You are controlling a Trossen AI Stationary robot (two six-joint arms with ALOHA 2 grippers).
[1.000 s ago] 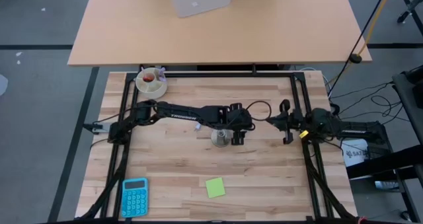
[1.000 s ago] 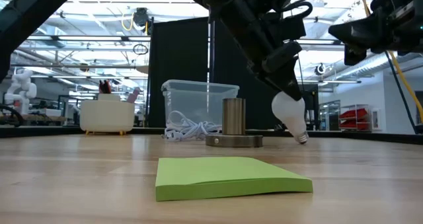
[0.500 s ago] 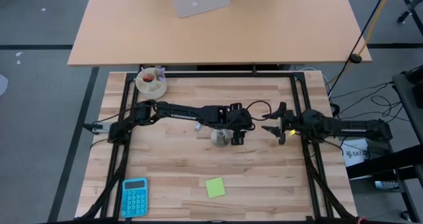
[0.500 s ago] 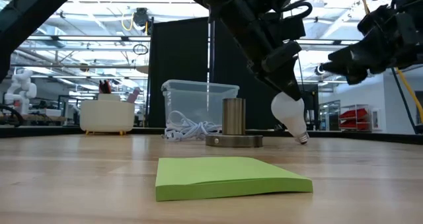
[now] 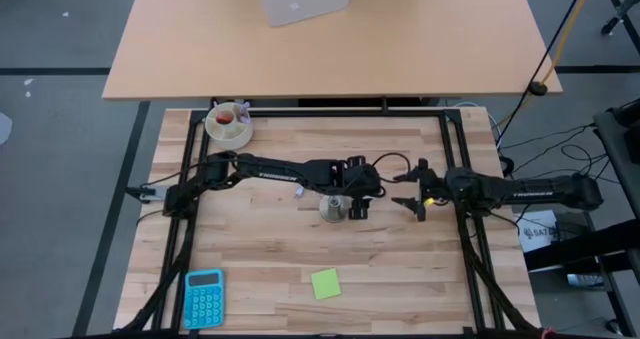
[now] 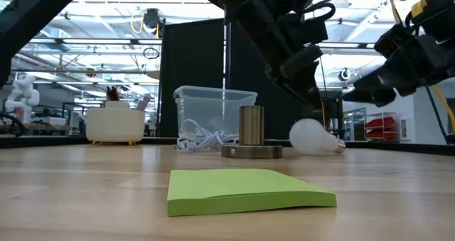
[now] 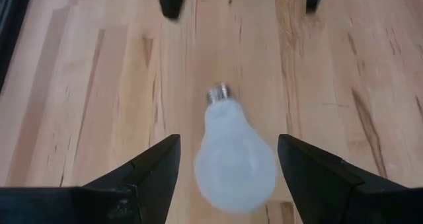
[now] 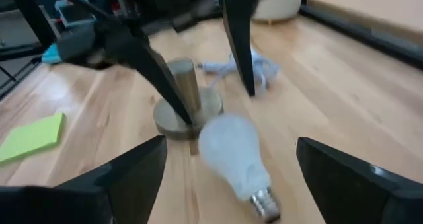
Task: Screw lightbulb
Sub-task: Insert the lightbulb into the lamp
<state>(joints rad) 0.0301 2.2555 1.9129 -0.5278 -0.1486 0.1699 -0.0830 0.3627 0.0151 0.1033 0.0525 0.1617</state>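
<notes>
The white lightbulb (image 6: pixel 315 138) lies on its side on the wooden table, just right of the grey metal socket (image 6: pixel 251 134), with its screw base (image 6: pixel 340 146) pointing toward the table's right. My left gripper (image 7: pixel 228 141) hangs open above it. Its fingers stand on either side of the globe (image 7: pixel 234 161) without touching. My right gripper (image 8: pixel 231 145) is open and level, a little right of the bulb (image 8: pixel 231 151), facing its base. In the high view both grippers (image 5: pixel 358 207) (image 5: pixel 405 191) sit at the table's middle, and the left one covers the bulb.
A green sticky-note pad (image 5: pixel 325 284) and a blue calculator (image 5: pixel 203 297) lie near the front edge. A white bowl (image 5: pixel 229 124) sits at the far left. A clear box with a coiled white cable (image 6: pixel 213 124) stands behind the socket. Black frame rails (image 5: pixel 455 149) border the table.
The lightbulb, which hung tilted below my left gripper with its base tip on the table, has fallen onto its side. My right gripper has opened wide and moved toward the table's left, closer to the bulb.
</notes>
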